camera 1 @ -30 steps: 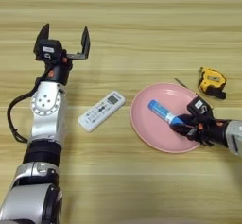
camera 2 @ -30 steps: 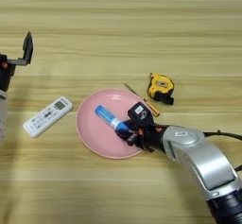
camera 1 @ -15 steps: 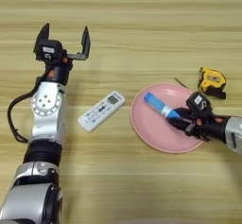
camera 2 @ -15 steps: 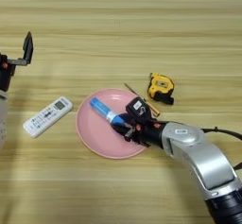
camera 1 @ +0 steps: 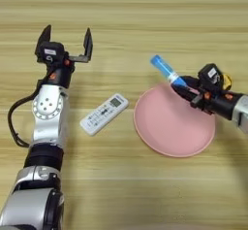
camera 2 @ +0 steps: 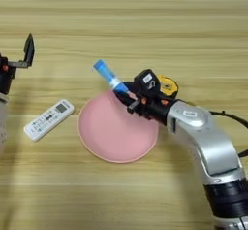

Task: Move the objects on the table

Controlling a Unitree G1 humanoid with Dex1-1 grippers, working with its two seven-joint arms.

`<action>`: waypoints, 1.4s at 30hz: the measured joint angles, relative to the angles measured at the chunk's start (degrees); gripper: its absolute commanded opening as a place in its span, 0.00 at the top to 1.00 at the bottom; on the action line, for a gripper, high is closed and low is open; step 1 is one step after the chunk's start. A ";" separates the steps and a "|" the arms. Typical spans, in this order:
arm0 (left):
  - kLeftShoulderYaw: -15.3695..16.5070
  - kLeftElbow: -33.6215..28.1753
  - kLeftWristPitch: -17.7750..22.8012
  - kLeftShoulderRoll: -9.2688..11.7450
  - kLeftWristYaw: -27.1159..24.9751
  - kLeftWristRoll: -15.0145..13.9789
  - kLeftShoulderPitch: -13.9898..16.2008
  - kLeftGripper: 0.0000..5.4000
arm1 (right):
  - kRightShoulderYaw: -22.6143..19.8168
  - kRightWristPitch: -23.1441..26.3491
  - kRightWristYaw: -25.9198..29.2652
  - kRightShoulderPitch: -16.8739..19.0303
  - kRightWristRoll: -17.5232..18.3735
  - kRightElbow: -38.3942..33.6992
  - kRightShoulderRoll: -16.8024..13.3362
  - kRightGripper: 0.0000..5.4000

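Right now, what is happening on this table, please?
The right end effector is shut on the small blue tube and holds it over the far rim of the pink plate, which has nothing lying in it. The tube points away, out past the plate's edge. The yellow-black tape measure lies just behind the right arm. The white remote control lies left of the plate. The left end effector is open, at the far left, holding nothing.

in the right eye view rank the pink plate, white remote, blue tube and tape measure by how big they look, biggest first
1. pink plate, by far the largest.
2. white remote.
3. blue tube, held in the right claw; its end is hidden there and it is lifted toward the camera, so its rank against the remote is unsure.
4. tape measure, mostly hidden behind the claw.
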 measured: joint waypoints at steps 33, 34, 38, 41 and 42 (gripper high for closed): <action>-0.39 0.84 -1.03 0.22 0.21 0.23 -0.45 0.00 | -7.31 -9.80 -0.86 -14.27 -7.72 32.83 -2.83 0.74; -0.38 0.95 -1.03 0.31 0.20 0.23 -0.47 0.00 | -7.98 -9.73 -0.85 -13.49 -7.55 31.87 -3.13 0.74; -0.40 1.18 -1.03 0.45 -0.07 0.22 -0.66 0.00 | -10.19 -9.34 -0.92 -9.99 -6.95 27.18 -4.32 0.74; -0.40 1.53 -1.04 0.63 -0.17 0.22 -0.99 0.00 | -11.39 -8.50 -1.03 -8.18 -6.63 25.48 -4.96 0.74; -0.39 1.71 -1.04 0.67 -0.19 0.21 -1.07 0.00 | -11.69 -8.44 -1.07 -7.80 -6.62 25.28 -5.14 0.74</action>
